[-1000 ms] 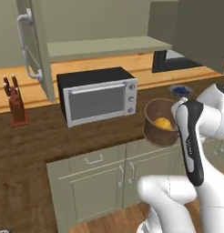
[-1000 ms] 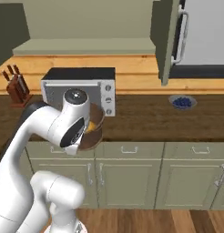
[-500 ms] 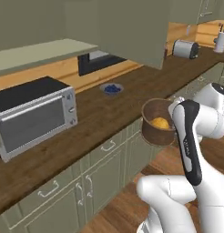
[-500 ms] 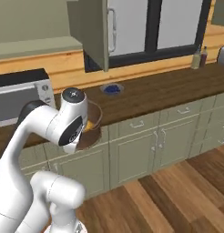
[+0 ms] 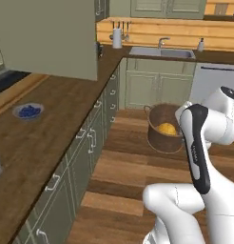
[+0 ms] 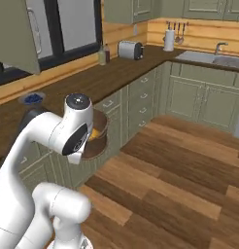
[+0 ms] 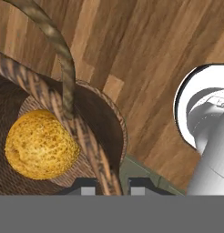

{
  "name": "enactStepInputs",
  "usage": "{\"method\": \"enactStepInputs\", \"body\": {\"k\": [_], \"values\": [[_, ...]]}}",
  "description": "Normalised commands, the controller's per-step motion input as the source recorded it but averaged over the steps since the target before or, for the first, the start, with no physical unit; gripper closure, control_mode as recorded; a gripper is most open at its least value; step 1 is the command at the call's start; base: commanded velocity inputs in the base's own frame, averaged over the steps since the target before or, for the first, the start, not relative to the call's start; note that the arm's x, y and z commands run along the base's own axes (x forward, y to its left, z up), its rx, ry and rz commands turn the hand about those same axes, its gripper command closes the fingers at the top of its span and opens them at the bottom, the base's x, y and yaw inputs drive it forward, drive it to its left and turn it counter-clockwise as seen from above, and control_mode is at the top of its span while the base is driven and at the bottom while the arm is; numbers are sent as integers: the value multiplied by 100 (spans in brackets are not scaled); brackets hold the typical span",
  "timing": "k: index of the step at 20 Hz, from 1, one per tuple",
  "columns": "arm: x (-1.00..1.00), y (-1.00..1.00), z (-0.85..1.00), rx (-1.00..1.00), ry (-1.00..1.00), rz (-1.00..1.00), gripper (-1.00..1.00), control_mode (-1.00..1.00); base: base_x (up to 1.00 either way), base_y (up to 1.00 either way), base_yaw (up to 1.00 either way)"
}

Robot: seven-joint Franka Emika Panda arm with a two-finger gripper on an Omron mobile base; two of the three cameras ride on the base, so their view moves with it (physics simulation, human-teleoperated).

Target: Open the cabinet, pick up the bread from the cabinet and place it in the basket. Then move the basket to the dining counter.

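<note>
one basket (image 5: 163,128), one bread (image 5: 167,128), one blue-filled bowl (image 5: 27,111), one toaster (image 6: 129,49)

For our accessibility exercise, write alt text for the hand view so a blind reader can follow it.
A round golden bread lies inside a brown woven basket, seen from just above its rim. The hand has its two dark fingertips on either side of the basket wall, gripping it. Wooden floor planks show beyond and below the basket.
</note>
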Motion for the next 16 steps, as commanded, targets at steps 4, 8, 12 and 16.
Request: {"method": "enactStepInputs", "body": {"k": [4,8,12,16], "values": [[0,0,0,0,0,0,100,100,8,5,-87],[0,0,0,0,0,0,100,100,11,0,-85],[0,0,0,0,0,0,100,100,25,0,-79],[0,0,0,0,0,0,100,100,16,0,-82]]}}
